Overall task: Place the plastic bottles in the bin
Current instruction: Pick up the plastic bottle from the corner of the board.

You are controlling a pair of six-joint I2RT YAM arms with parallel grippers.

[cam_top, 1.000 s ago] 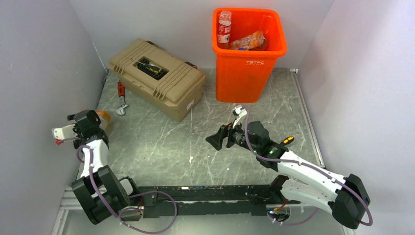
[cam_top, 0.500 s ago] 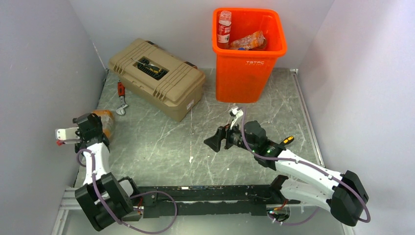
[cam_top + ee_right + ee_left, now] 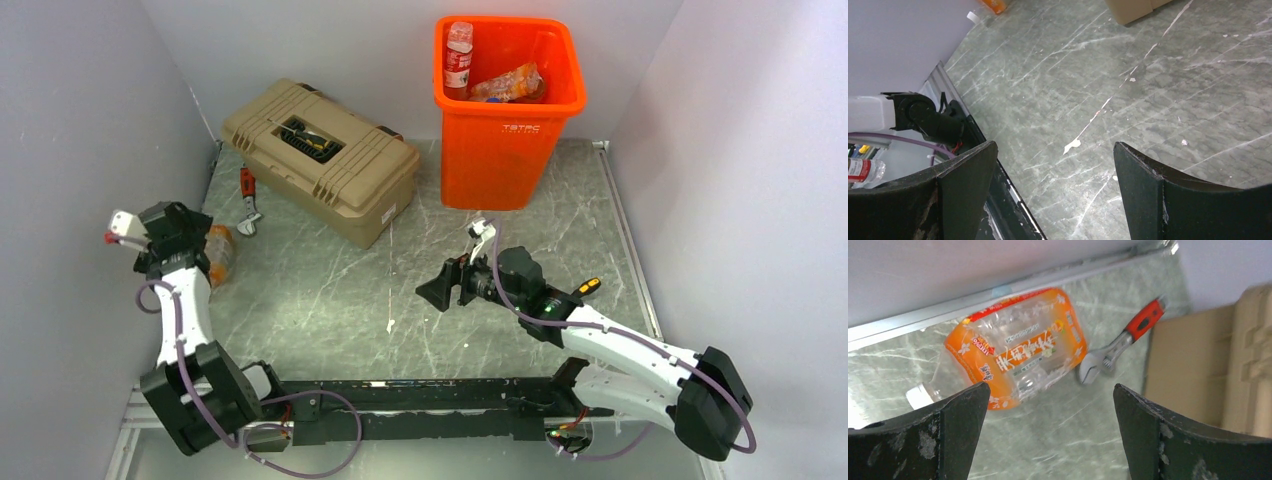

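Note:
An orange-labelled plastic bottle (image 3: 1018, 352) lies on its side on the table by the left wall; it also shows in the top view (image 3: 219, 252). My left gripper (image 3: 1050, 405) is open and empty, above the bottle's near side. In the top view the left gripper (image 3: 185, 255) sits just left of the bottle. The orange bin (image 3: 507, 110) stands at the back right and holds two bottles: a clear one with a red label (image 3: 458, 60) and an orange one (image 3: 508, 82). My right gripper (image 3: 440, 288) is open and empty over mid-table; in its wrist view (image 3: 1053, 165) mostly table shows.
A tan ribbed toolbox (image 3: 320, 160) stands at the back left, also in the left wrist view (image 3: 1213, 365). A red-handled wrench (image 3: 1120, 342) lies between the bottle and the toolbox. Walls close in on the left and right. The arms' base rail (image 3: 400, 405) runs along the near edge.
My left gripper has turned beside the orange bottle. My right gripper has barely moved.

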